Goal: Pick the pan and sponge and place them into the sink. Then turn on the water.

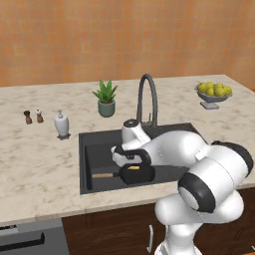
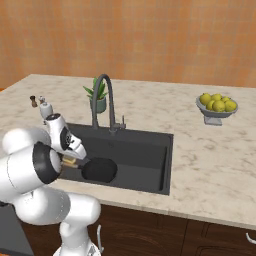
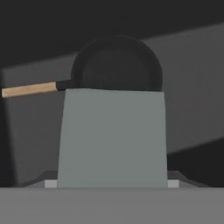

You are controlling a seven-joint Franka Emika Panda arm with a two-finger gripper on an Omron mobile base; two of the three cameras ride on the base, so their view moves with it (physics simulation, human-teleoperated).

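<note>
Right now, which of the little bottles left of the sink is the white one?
The soap bottle, standing nearest the sink. It is taller and all white; the two shakers farther left are small and brownish.

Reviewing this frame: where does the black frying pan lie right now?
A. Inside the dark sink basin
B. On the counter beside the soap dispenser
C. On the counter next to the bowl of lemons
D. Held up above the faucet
A: the pan rests on the floor of the sink, its wooden handle pointing toward the basin's left wall in the left base view.
</note>
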